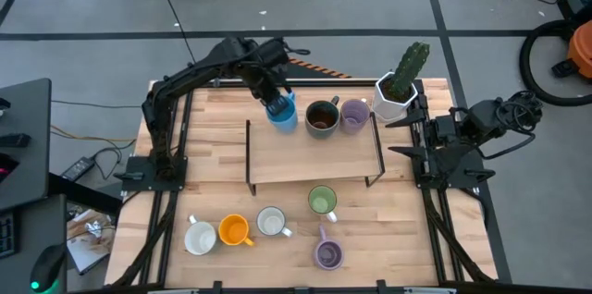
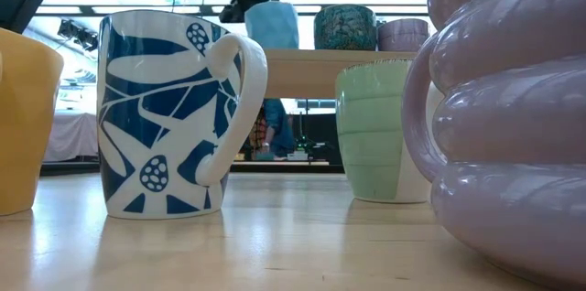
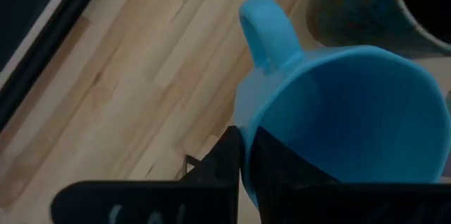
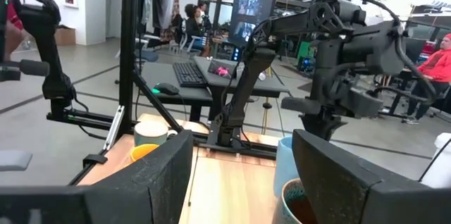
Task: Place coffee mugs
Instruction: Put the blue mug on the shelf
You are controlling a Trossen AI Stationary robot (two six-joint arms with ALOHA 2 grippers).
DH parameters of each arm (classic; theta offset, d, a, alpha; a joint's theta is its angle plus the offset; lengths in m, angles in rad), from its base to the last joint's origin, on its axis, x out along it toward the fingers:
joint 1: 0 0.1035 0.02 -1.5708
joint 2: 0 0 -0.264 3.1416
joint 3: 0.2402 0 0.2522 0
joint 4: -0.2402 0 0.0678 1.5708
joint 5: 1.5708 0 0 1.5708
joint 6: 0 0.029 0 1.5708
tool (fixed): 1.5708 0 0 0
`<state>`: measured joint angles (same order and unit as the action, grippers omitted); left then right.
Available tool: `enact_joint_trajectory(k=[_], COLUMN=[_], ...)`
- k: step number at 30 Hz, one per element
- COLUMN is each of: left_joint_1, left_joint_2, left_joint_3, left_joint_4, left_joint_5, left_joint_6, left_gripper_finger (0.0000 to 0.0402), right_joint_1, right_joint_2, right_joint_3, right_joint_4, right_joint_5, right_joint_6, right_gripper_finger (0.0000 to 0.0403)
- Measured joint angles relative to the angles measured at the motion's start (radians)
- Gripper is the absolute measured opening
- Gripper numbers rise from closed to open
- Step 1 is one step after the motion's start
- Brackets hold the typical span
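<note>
My left gripper [image 1: 277,104] is pinched tight on the rim of the shiny blue round mug [image 1: 283,112]. One finger [image 3: 232,160] is outside the wall and the other is inside the cup. The blue mug sits at the left end of the raised wooden shelf with thin black legs [image 1: 310,153]. Next to it on the shelf stands the dark teal speckled mug [image 1: 321,117], and then the pale purple mug [image 1: 354,115].

My right gripper [image 4: 243,175] waits at the right side of the table with its fingers spread wide and nothing between them.

Down on the light wooden table [image 1: 398,229], in front of the shelf, I see five more mugs: the green mug [image 1: 322,201], the white mug with blue leaf patterns [image 1: 271,222], the orange mug [image 1: 234,231], the plain white mug [image 1: 200,237] and the bumpy purple mug [image 1: 327,254].

The white six-sided pot with a green cactus [image 1: 396,92] stands at the back right corner.
</note>
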<state>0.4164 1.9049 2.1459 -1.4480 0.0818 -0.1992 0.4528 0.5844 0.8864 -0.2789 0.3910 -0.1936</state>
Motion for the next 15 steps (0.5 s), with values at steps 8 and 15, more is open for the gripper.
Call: enact_joint_trajectory(k=[8, 15], left_joint_1=[-0.006, -0.011], left_joint_2=[0.019, 0.021], left_joint_3=[-0.049, -0.059], left_joint_4=[0.019, 0.045], left_joint_5=[-0.008, -0.005], left_joint_6=[-0.005, -0.019], left_gripper_finger=[0.0023, 0.0023], right_joint_1=[0.000, 0.000], right_joint_2=[0.007, 0.012], right_joint_3=[0.000, 0.000], right_joint_4=[0.000, 0.000], right_joint_5=[0.000, 0.000], right_joint_6=[0.000, -0.001], right_gripper_finger=[0.0249, 0.0249])
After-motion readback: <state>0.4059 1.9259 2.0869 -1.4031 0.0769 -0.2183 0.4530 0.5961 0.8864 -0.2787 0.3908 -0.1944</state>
